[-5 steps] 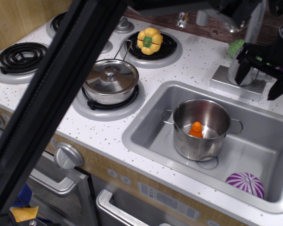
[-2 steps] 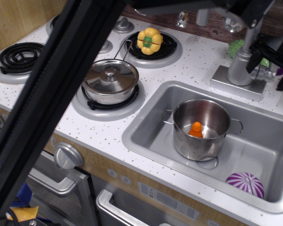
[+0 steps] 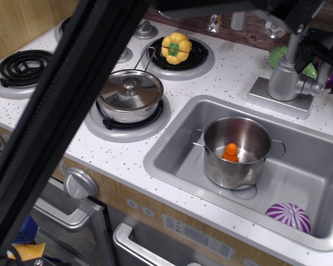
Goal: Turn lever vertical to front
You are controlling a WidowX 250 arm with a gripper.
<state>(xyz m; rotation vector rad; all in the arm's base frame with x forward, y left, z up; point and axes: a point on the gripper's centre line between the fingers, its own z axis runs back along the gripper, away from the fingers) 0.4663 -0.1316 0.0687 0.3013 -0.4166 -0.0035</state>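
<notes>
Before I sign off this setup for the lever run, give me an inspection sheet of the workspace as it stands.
Surface: white speckled counter with stove burners and a sink.
Job's things: lever, a short silver stub projecting sideways from the faucet body toward the right.
Clutter: lidded pot on a front burner; yellow pepper on a rear burner; open pot in the sink holding an orange piece; purple striped ball in the sink corner.
Grippers: gripper, dark, at the upper right just above the lever; open or shut cannot be told.
Cables: nothing seen.
Surroundings: black bar across the near view; stove knob on the front panel.
</notes>
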